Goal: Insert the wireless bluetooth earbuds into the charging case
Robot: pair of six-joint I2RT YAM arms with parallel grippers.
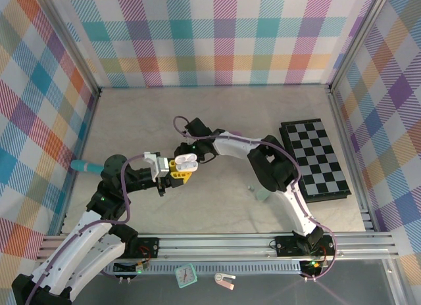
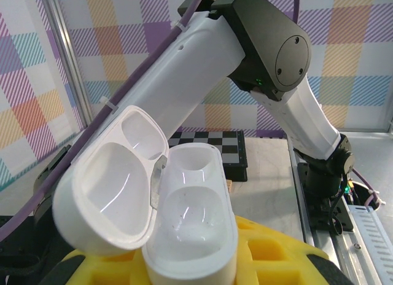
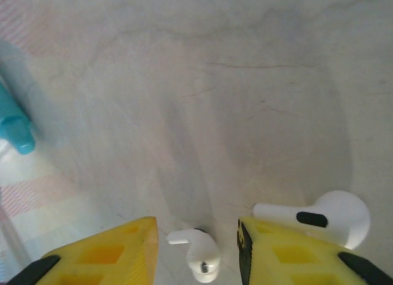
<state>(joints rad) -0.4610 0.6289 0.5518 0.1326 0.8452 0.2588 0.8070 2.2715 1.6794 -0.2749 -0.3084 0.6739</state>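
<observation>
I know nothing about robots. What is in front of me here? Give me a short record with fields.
surface: table
left gripper: jaws shut on the charging case
charging case: open, wells look empty
right gripper: jaws apart, close to the table
earbuds: white earbud between the right jaws, no contact visible; second white earbud just outside them
other items: chessboard on the right, teal object on the left
</observation>
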